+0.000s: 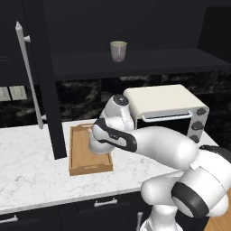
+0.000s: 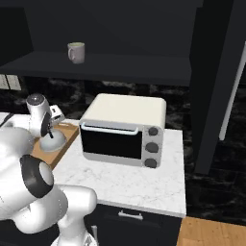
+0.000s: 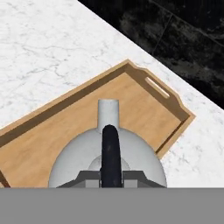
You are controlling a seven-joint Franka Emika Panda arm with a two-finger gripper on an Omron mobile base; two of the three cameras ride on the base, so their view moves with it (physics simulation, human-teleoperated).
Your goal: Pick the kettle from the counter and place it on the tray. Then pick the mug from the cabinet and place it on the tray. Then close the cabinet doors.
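The silver-grey kettle (image 3: pixel 83 157) is over the wooden tray (image 3: pixel 144 103), its spout pointing at the tray's far end. My gripper (image 3: pixel 108 177) is shut on the kettle's black arched handle from above. From the right, the kettle (image 2: pixel 52 141) sits low at the tray (image 2: pixel 68 136) under the hand; whether it rests on the wood I cannot tell. The tray (image 1: pixel 80 158) lies on the white marble counter (image 1: pixel 31 167). The pale mug (image 1: pixel 118 51) stands on the shelf of the open black cabinet (image 1: pixel 153 61), high above the arm. Both cabinet doors (image 1: pixel 45 76) (image 2: pixel 214 81) stand swung open.
A white toaster oven (image 2: pixel 122 129) stands on the counter just right of the tray, close to my arm. The left door's long silver handle (image 1: pixel 27 76) hangs over the counter left of the tray. Dark drawers (image 1: pixel 106 203) run below the counter edge.
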